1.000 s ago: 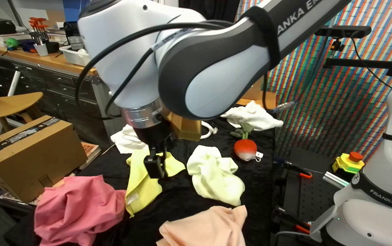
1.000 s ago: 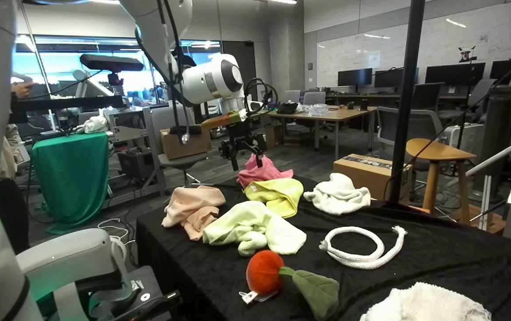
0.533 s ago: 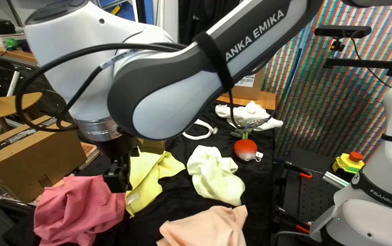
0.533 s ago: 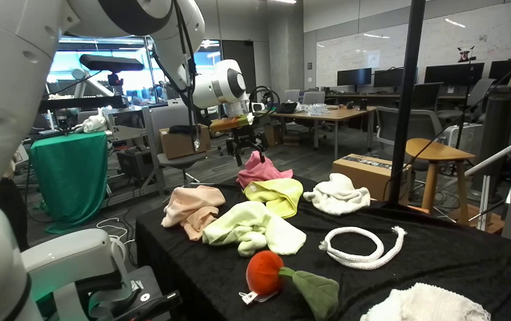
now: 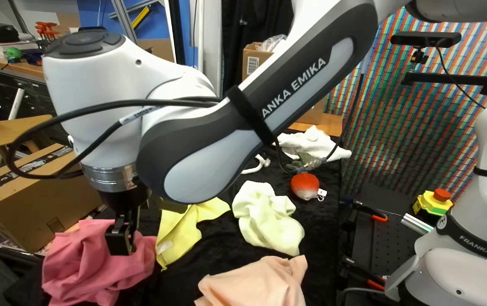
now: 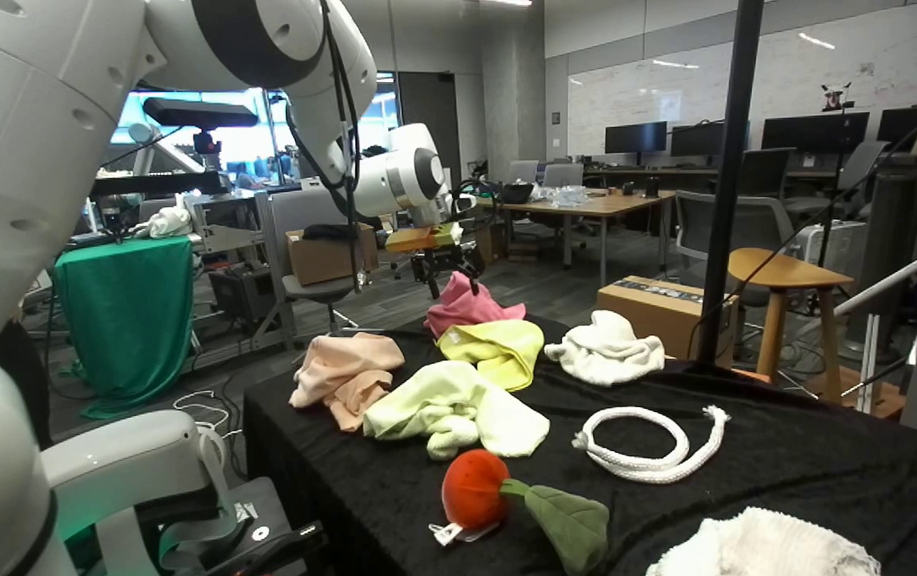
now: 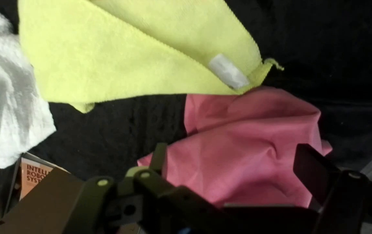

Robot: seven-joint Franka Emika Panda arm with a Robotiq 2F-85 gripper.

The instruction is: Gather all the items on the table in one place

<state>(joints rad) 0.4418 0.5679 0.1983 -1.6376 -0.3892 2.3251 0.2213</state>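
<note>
A grasp is seemingly being prepared; the pink cloth (image 5: 86, 263), at eight o'clock from the yellow cloth (image 5: 181, 233) in an exterior view, is overhung by the hand (image 7: 231, 154), spread and unladen; lowering, then closing, is likely needed.

forearm (image 5: 284, 97): slanting down | hand (image 7: 231, 158): pointing down, 2 fingers (image 7: 315, 173) spread apart

Black-draped table (image 6: 818, 472), crumpled cloths (image 6: 456, 404), white rope (image 6: 650, 475), plush vegetable (image 6: 490, 488)
</note>
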